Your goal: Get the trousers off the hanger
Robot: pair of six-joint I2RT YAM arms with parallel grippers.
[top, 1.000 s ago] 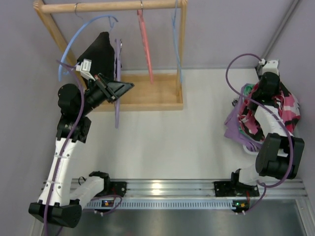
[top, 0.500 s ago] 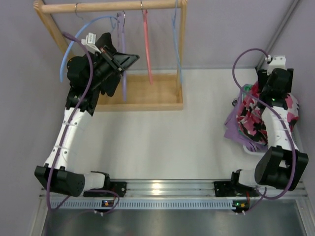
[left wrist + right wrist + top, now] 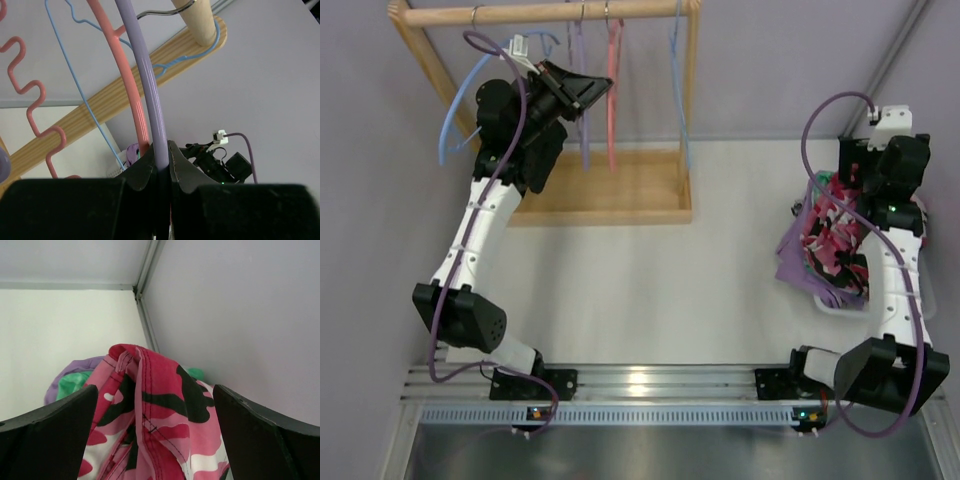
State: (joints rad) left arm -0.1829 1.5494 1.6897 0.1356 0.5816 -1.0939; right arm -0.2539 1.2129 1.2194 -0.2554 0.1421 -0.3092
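Watch it, a salmon-pink plastic hanger [image 3: 125, 75] is crowding your left gripper [image 3: 161, 167], which is clamping the lilac plastic hanger [image 3: 150, 100]; your right gripper [image 3: 155, 390] (spread wide) is hovering over the pink-camouflage cloth trousers [image 3: 160, 410].

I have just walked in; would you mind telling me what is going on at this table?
The left gripper is shut on the lilac hanger and holds it up at the wooden rail, beside the salmon-pink hanger. That lilac hanger is bare. The trousers lie crumpled at the right edge of the table, and the right gripper hangs open just above them.
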